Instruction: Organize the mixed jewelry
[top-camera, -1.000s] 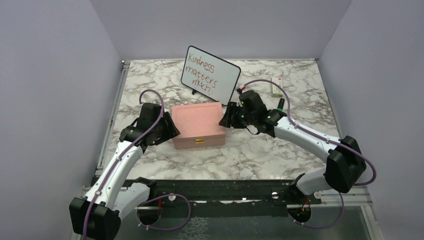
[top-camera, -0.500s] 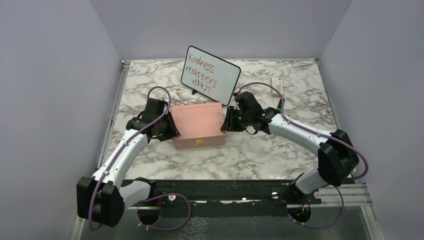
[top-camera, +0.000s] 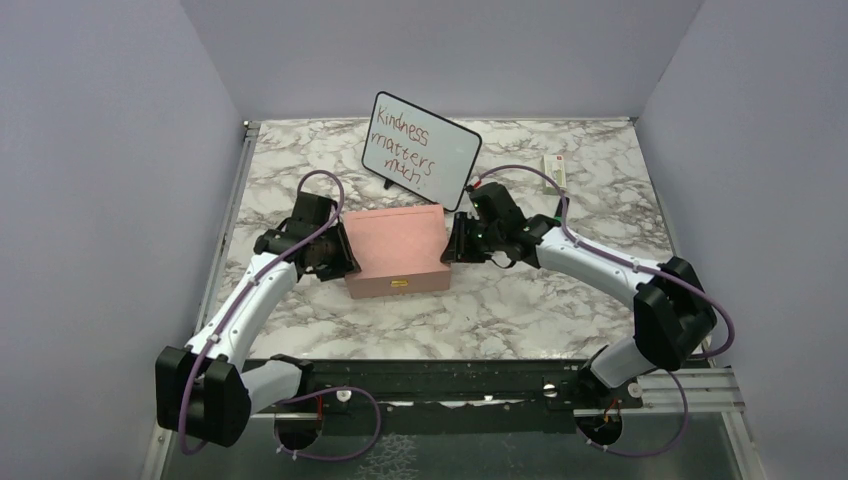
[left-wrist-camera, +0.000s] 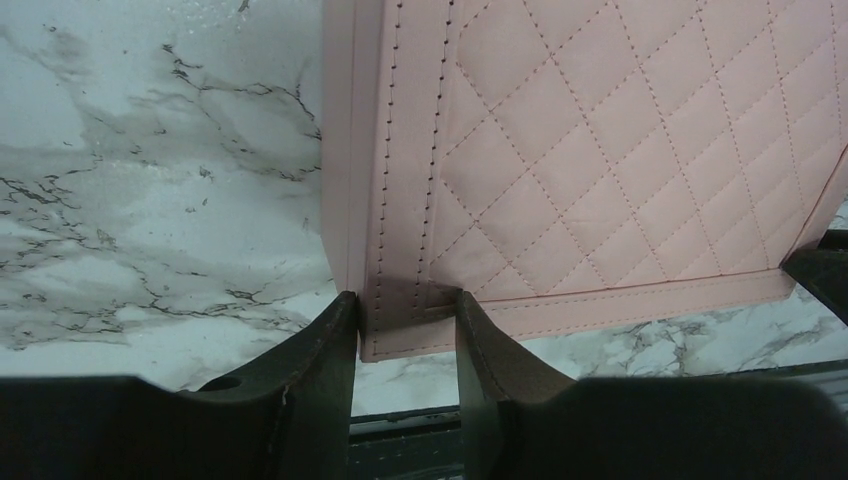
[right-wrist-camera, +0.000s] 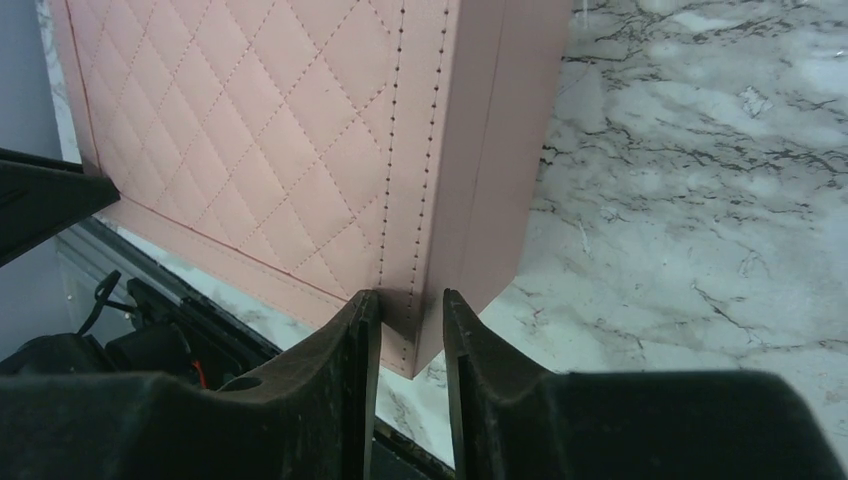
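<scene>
Left gripper (left-wrist-camera: 405, 310): pinching the left end of the pink quilted box (top-camera: 398, 240). One finger (left-wrist-camera: 320, 360) lies against the box's side wall and the other on the stitched border of its top.
Pink quilted box: our landmark. It sits on the marble table (top-camera: 520, 300) between the two grippers, with a small gold clasp (top-camera: 398, 283) on its near face.
Jewelry: no piece shows in any view, so we cannot tell where it lies (the box shows us only its outside).
Whiteboard (top-camera: 420, 150): propped just behind the box and leaning; the red handwriting starts "Kindness matters".
Right gripper (right-wrist-camera: 405, 305): pinching the right end of the box. In the right wrist view we see its fingers on either side of a stitched corner of the top, one on the quilted face and one on the side wall.
White-green packet (top-camera: 553, 172): lying flat on the table, well apart from the box, behind it and to its right.
</scene>
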